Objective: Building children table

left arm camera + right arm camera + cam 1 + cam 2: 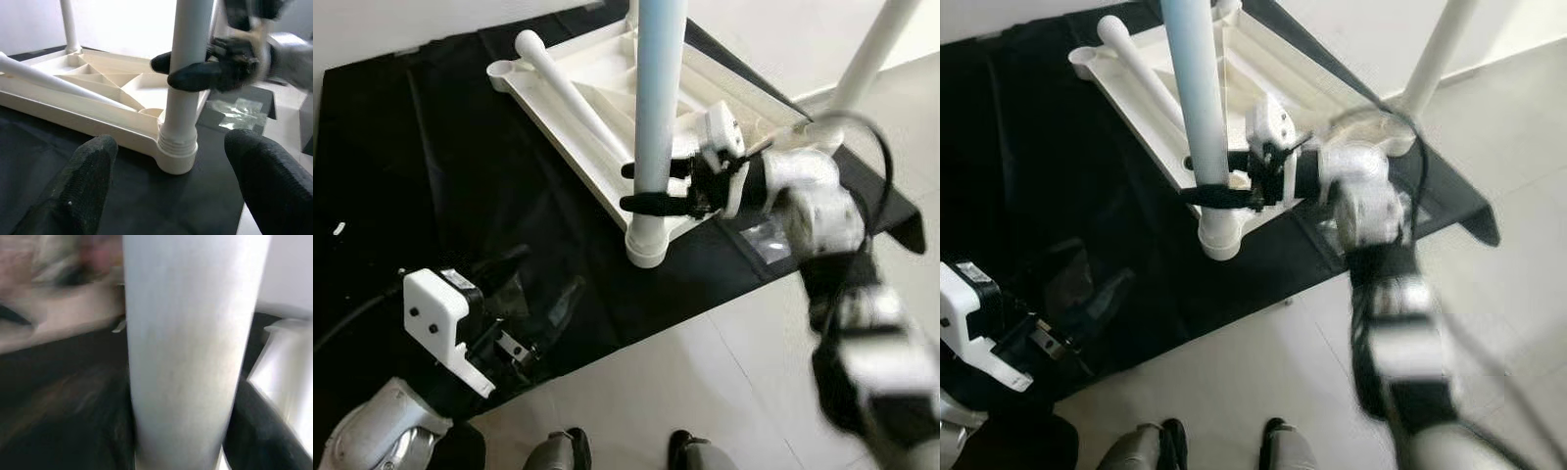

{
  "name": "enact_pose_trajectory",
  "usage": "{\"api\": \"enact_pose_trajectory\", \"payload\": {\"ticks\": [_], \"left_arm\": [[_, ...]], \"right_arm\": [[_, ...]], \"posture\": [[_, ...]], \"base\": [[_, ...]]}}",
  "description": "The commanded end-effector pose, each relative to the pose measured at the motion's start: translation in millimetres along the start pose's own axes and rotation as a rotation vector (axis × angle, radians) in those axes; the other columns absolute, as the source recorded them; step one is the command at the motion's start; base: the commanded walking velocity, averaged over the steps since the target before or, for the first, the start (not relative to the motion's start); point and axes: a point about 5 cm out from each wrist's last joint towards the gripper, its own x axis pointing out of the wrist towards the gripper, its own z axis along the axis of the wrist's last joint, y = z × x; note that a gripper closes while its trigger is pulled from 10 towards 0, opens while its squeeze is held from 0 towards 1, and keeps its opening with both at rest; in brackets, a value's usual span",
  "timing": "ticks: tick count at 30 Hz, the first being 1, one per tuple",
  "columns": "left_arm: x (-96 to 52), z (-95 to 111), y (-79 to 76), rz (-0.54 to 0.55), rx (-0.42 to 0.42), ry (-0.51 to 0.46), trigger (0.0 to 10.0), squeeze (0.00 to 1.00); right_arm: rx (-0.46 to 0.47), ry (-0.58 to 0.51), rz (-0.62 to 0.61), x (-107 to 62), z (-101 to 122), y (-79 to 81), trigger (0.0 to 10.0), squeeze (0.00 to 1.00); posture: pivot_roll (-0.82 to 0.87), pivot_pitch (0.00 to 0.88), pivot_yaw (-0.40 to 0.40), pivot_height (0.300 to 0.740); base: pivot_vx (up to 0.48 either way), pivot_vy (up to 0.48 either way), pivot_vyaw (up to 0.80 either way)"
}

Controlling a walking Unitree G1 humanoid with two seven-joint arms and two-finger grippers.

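Head views: upturned white tabletop [597, 73] lay on a black sheet [431, 176], right gripper [651, 186] clamped on a leg.

Tabletop ribbed underside up, near the wall. Upright pale leg [658, 98] stood seated in the near corner socket [646, 245], the right gripper's two fingers closed around it just above. A loose leg [570, 90] lay slanted across the ribs. Left gripper [171, 191] hovered low over the sheet, fingers wide apart, holding nothing. Clear tape [766, 238] beside the corner, flat on the sheet; blurred. Plastic judged light, stiff, smooth, likely slippery; best gripped low on the tube, near the socket. No readable writing.
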Motion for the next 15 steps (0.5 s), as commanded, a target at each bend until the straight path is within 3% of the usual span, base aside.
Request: {"api": "enact_pose_trajectory", "payload": {"ticks": [1, 2, 3, 4, 5, 10, 15], "left_arm": [[-2.3, 2, -1.5, -0.001, 0.006, -0.006, 10.0, 0.0], [-2.8, 3, -1.2, 0.0, 0.007, -0.005, 10.0, 0.0], [-2.8, 3, -1.2, 0.0, 0.007, -0.005, 10.0, 0.0], [-2.6, 3, -0.7, 0.0, 0.007, -0.004, 10.0, 0.0], [-2.3, 2, -0.7, -0.004, 0.004, -0.001, 10.0, 0.0], [0.7, -4, -2.7, -0.026, -0.012, 0.008, 10.0, 0.0], [1.3, -5, -0.9, -0.022, -0.01, 0.008, 10.0, 0.0]], "right_arm": [[0.065, 0.155, -0.307, 3.4, -29, 13.9, 0.0, 0.0], [0.088, 0.188, -0.483, 0.2, -39, 29.7, 0.0, 0.0], [0.088, 0.188, -0.483, 0.2, -39, 29.7, 0.0, 0.0], [0.102, 0.204, -0.618, -4.8, -43, 40.3, 0.0, 0.0], [0.133, 0.204, -0.662, -4.1, -45, 48.2, 0.0, 0.0], [0.119, 0.149, -0.658, 18.0, -36, 56.4, 0.0, 0.0], [0.138, 0.162, -0.669, 20.8, -32, 60.6, 0.0, 0.0]], "posture": [[0.07, 0.288, -0.017, 0.74], [0.07, 0.288, -0.017, 0.74], [0.07, 0.288, -0.017, 0.74], [0.06, 0.291, -0.003, 0.74], [0.06, 0.285, -0.001, 0.74], [0.05, 0.26, 0.01, 0.74], [0.04, 0.253, 0.008, 0.74]], "base": [[0.0, 0.0, 0.0], [0.0, 0.0, 0.0], [0.0, 0.0, 0.0], [0.0, 0.0, 0.0], [0.0, 0.0, 0.0], [0.0, 0.0, 0.0], [0.0, 0.0, 0.0]]}}
